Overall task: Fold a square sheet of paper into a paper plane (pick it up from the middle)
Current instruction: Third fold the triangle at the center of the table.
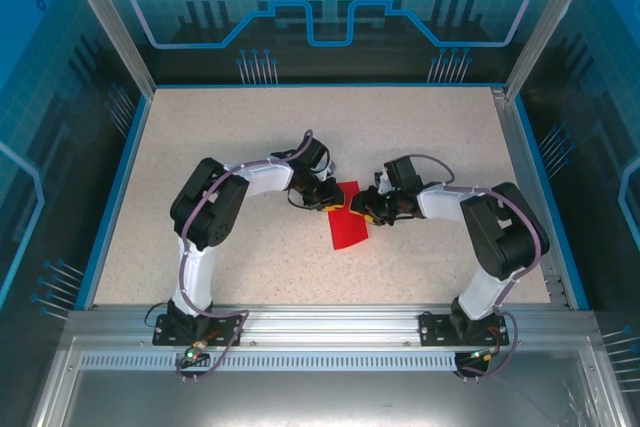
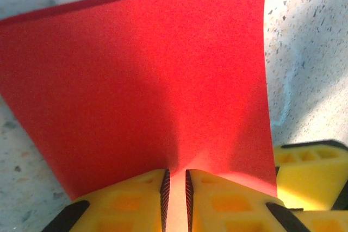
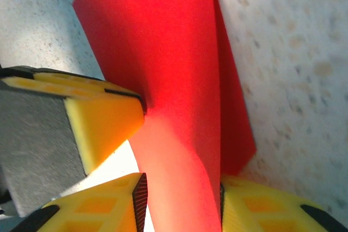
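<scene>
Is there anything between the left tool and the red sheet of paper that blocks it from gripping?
Nothing visible does. The square sheet of paper runs straight into the narrow gap between the left tool's fingers. The right tool sits beside it, with the sheet between its own fingers, not in the way.

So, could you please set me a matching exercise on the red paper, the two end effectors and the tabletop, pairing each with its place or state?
Things:
1. thin bright red paper sheet
2. left end effector, yellow-fingered
3. right end effector, yellow-fingered
4. speckled beige tabletop

Places or states:
A. jaws wider apart, paper passing between them
B. blue-edged, beneath everything else
C. jaws only slightly apart over the paper
D. mid-table, between the two end effectors

Pairs: 1-D, 2-C, 3-A, 4-B.
</scene>
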{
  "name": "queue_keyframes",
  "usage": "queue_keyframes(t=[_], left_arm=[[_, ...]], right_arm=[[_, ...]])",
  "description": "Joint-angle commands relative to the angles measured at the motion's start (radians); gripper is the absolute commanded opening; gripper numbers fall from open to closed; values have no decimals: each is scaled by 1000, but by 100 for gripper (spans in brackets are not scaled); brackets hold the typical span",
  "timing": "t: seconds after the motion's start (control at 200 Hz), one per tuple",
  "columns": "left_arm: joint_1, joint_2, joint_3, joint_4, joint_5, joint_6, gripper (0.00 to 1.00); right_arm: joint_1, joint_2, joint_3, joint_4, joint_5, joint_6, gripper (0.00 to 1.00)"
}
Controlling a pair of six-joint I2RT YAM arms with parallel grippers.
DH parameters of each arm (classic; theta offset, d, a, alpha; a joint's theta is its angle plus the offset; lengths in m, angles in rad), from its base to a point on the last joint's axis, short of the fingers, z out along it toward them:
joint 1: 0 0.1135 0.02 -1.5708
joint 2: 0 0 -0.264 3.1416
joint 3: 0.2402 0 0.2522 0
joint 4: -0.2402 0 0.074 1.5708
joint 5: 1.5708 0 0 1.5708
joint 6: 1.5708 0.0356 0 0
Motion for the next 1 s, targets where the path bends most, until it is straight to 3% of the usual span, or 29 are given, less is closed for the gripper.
queue_keyframes(t=[0.0, 0.14, 0.38, 0.515, 0.665, 0.75, 0.85, 0.92, 0.995], left_arm=[[-6, 26, 24, -43, -16, 73, 19], [-6, 35, 37, -57, -19, 125, 17], [-2, 14, 53, -58, -33, 169, 19], [2, -81, -13, 8, -59, 164, 35], [-24, -235, -146, 94, -94, 205, 49], [-91, -317, -218, 105, -169, 265, 51], [-231, -395, -276, 97, -318, 341, 52], [-326, -430, -320, 112, -447, 365, 54], [-381, -438, -350, 130, -514, 359, 57]], right_arm=[[-26, 58, 61, -53, -90, -102, 37], [-43, 108, 123, -112, -80, -154, 32], [-51, 127, 131, -101, -84, -146, 9], [-49, 85, 84, 5, -72, -29, 6], [-42, 52, 48, 6, -40, 30, 6], [-41, 51, 61, -28, -41, 23, 6], [-40, 52, 69, -47, -48, 21, 6], [-42, 53, 71, -52, -49, 17, 6], [-40, 57, 72, -62, -51, 12, 6]])
